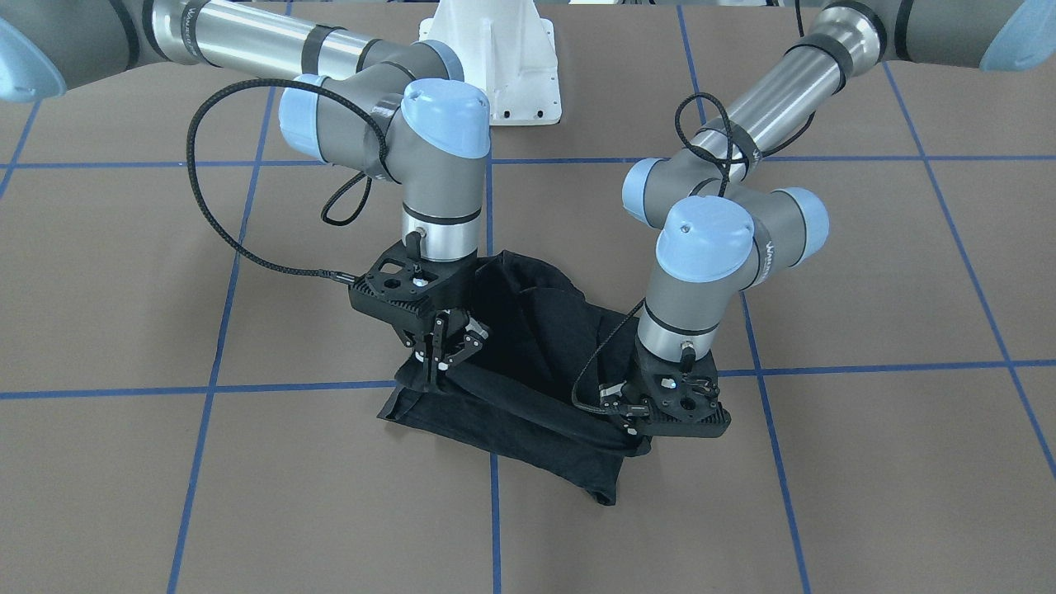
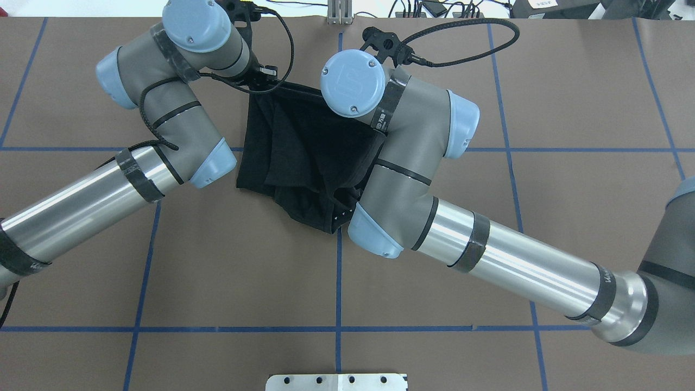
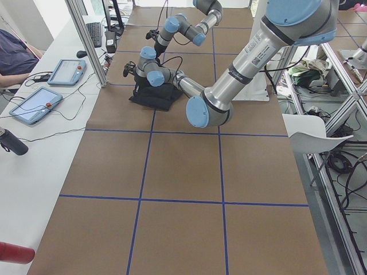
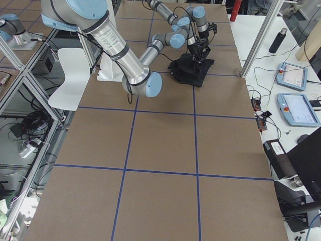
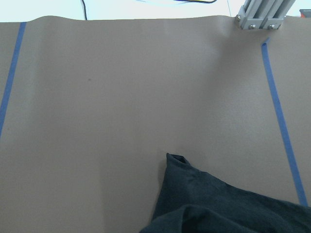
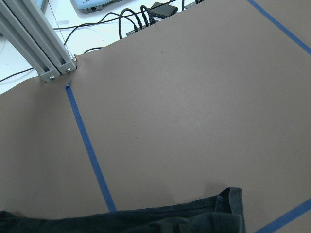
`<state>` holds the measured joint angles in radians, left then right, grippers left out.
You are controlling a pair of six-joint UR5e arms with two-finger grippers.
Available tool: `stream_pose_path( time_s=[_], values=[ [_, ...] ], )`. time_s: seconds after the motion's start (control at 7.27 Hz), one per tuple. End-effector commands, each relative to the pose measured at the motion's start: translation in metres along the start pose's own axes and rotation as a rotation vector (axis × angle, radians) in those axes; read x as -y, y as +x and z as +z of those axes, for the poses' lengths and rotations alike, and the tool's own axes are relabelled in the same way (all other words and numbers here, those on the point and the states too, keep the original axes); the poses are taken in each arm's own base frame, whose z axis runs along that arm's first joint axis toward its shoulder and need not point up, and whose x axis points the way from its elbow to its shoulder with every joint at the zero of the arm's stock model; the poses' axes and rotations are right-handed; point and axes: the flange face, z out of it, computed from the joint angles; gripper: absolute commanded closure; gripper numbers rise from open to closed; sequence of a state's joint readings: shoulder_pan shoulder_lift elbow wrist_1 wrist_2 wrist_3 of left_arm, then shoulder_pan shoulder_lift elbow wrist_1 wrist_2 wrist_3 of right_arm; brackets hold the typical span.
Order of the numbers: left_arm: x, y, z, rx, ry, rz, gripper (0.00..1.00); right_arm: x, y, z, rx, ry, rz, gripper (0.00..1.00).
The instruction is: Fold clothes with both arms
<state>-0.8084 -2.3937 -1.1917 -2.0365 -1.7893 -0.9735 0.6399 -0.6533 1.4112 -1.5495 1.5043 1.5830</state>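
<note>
Seen from across the table (image 1: 866, 272), L to R: the right gripper (image 1: 435, 375) points down at the view's-left corner of the black T-shirt (image 1: 528, 346). Its fingers are drawn together and, by the look of it, pinch a raised bit of hem.

Ctr: the T-shirt lies bunched and part-folded where two blue tape lines (image 1: 272, 387) cross. Plain black side is up, no print showing, one corner trailing toward the camera.

R: the left gripper (image 1: 667, 403) sits low on the opposite corner, fingers nearly shut, pinching the cloth's edge.

Judgement: thin cotton, light & limp, w/ no stiffness; it'll sag and slide over itself but won't break. Best held at hem corners or seams, both sides level, pinching all layers. A one-layer pinch would likely let the fold spill open when lifted.
</note>
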Motion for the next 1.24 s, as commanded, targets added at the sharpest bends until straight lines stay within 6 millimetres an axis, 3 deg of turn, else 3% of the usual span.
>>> stream_pose_path(
  time_s=[0.0,0.14,0.28,0.41,0.69,0.83,1.1],
  values=[
    [0.012,0.008,-0.027,-0.055,0.032,0.075,0.00,0.033,-0.018,-0.021,0.026,-0.120,-0.071,0.00],
    [0.023,-0.019,-0.050,-0.116,-0.010,0.142,0.00,0.046,-0.018,-0.033,0.052,-0.182,-0.105,0.00],
    [0.012,-0.066,-0.063,-0.148,-0.035,0.200,0.00,0.034,-0.021,-0.033,0.055,-0.192,-0.116,0.00],
    [0.001,-0.115,-0.080,-0.141,-0.016,0.300,0.00,0.010,-0.029,-0.037,0.065,-0.198,-0.141,0.00],
    [0.005,-0.191,-0.100,-0.156,-0.045,0.391,0.00,-0.048,-0.054,-0.043,0.072,-0.134,-0.186,0.00],
    [0.007,-0.213,-0.102,-0.139,-0.039,0.424,0.00,-0.062,-0.061,-0.037,0.047,-0.133,-0.198,0.00],
    [0.004,-0.230,-0.105,-0.137,-0.022,0.422,0.00,-0.085,-0.111,-0.018,-0.051,-0.091,-0.234,0.00]
  ],
)
